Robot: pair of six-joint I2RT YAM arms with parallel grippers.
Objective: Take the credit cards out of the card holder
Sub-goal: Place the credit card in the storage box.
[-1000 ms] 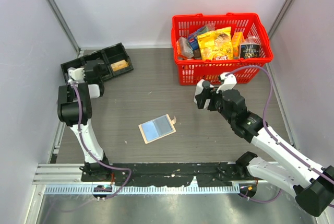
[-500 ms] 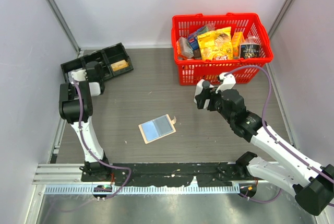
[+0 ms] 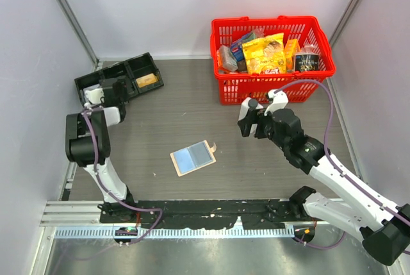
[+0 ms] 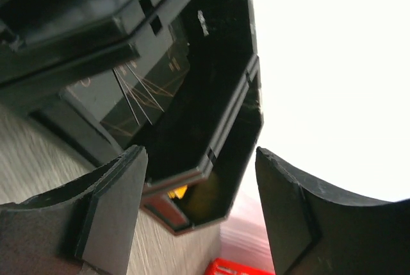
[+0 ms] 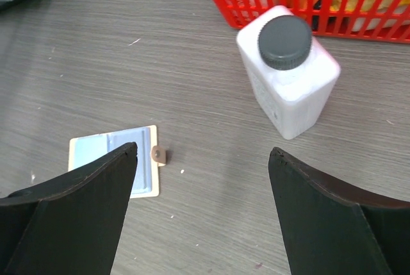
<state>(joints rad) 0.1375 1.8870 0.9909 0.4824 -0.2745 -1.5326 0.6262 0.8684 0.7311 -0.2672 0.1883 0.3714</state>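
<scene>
Left gripper (image 4: 200,163) has opened beside black tray (image 4: 224,115).

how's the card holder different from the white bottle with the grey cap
The card holder lies flat on the table; the white bottle stands upright. The card holder is a thin tan rectangle with blue-grey panels; the bottle is blocky and white with a dark round cap. The card holder sits in the open; the bottle stands close by the red basket. Neither is held.
</scene>
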